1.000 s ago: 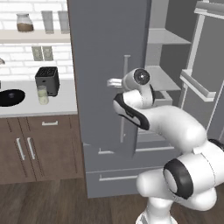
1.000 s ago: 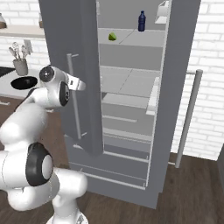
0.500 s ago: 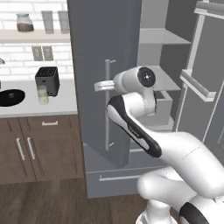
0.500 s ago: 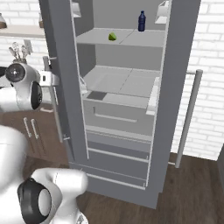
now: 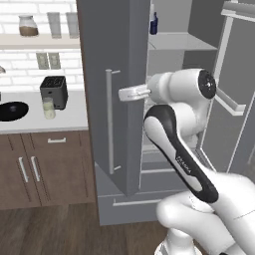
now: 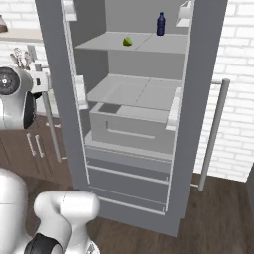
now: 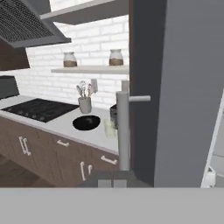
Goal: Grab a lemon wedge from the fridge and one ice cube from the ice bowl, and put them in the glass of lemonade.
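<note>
The fridge [image 6: 198, 99] stood open, with the lemon wedge [image 6: 127, 41] lying on an upper shelf [image 6: 149, 44]. The gripper [image 5: 122, 93] was closed, empty, beside the left door's handle [image 5: 109, 122].

fridge shelf [image 6: 149, 43], lemon wedge [image 6: 127, 41], bottle [image 6: 160, 24]

A home kitchen, rendered. Shown by the tall grey fridge [image 6: 198, 99] with both doors open onto shelves and drawers, a white bench [image 5: 74, 117] over brown wooden cabinets [image 5: 45, 167], a black toaster [image 5: 54, 91], and a white brick wall [image 7: 83, 48]. Further marked by a black cooktop [image 7: 37, 108] under a range hood [image 7: 30, 24], a utensil cup [image 7: 85, 104], jars on an open shelf [image 7: 89, 69], and a wood plank floor [image 6: 218, 218].
</note>
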### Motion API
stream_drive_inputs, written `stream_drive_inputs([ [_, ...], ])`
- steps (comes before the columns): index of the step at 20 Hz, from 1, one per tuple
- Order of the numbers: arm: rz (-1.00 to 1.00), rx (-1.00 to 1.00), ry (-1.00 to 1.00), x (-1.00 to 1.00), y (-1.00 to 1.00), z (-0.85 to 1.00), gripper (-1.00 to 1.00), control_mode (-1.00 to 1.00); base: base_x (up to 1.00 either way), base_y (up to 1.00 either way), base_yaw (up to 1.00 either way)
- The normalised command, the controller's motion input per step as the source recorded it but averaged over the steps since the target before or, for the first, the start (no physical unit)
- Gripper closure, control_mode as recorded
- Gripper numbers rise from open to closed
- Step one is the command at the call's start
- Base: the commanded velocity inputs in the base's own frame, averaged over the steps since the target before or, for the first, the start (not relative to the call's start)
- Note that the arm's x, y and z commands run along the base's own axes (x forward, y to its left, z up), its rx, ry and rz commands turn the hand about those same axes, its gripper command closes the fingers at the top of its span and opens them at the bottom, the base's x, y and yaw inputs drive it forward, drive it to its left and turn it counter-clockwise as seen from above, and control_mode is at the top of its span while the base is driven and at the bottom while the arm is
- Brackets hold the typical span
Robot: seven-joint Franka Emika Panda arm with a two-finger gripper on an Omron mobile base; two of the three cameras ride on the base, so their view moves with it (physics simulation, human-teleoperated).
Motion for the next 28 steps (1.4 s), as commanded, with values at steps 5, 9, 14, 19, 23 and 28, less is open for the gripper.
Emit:
stream_drive_inputs([
  [5, 0.0, -0.01, 0.11, -0.27, -0.55, 0.86, 1.0, -1.0, 0.0, 0.0, 0.0],
  [9, -0.1, 0.15, 0.12, 0.11, -0.85, 0.08, 1.0, -1.0, 0.0, 0.0, 0.0],
  [14, -0.22, 0.18, 0.17, 0.78, -0.64, -0.22, 1.0, -1.0, 0.0, 0.0, 0.0],
  [19, -0.24, 0.24, 0.21, 1.0, -0.31, -0.22, 1.0, -1.0, 0.0, 0.0, 0.0],
  [23, -0.21, 0.32, 0.0, 0.51, -0.22, -0.54, -1.0, -1.0, 0.0, 0.0, 0.0],
  [28, -0.03, 0.47, 0.0, 0.36, -0.13, -0.18, -1.0, -1.0, 0.0, 0.0, 0.0],
])
